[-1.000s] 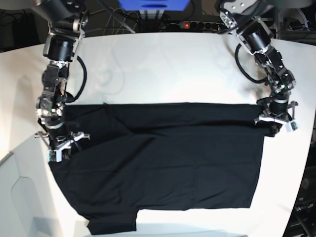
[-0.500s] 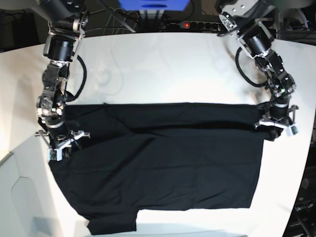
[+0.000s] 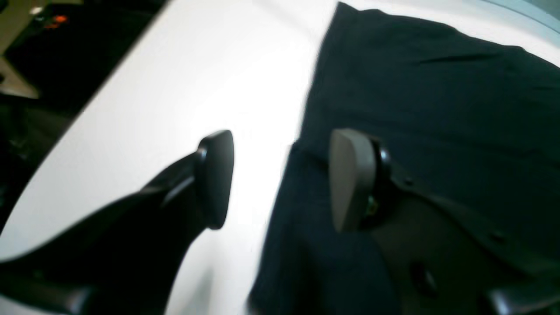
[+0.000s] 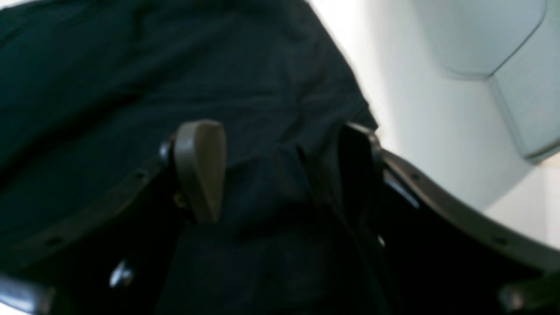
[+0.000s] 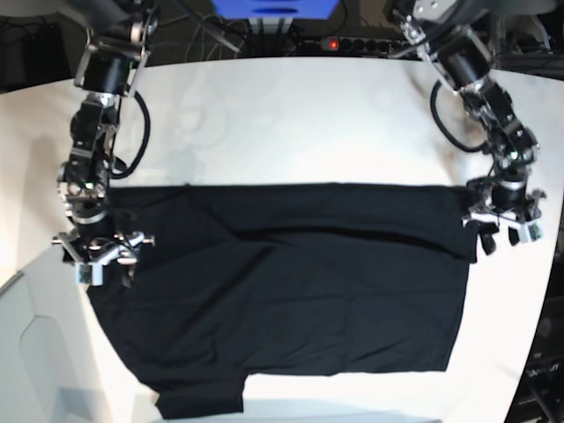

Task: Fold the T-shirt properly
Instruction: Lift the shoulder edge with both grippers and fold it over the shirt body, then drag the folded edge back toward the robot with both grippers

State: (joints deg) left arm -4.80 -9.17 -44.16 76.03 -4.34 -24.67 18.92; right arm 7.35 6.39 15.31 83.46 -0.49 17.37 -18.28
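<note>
Lying flat on white tabletop [image 5: 291, 115]: 1 black T-shirt [image 5: 291, 291], folded edge released; left gripper [image 3: 280, 179] and right gripper [image 4: 280, 170] spread, best lifted straight up to avoid snagging.

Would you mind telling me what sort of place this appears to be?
Probably a robotics lab: a white table with two robot arms over a black T-shirt, and a power strip with cables behind.
</note>
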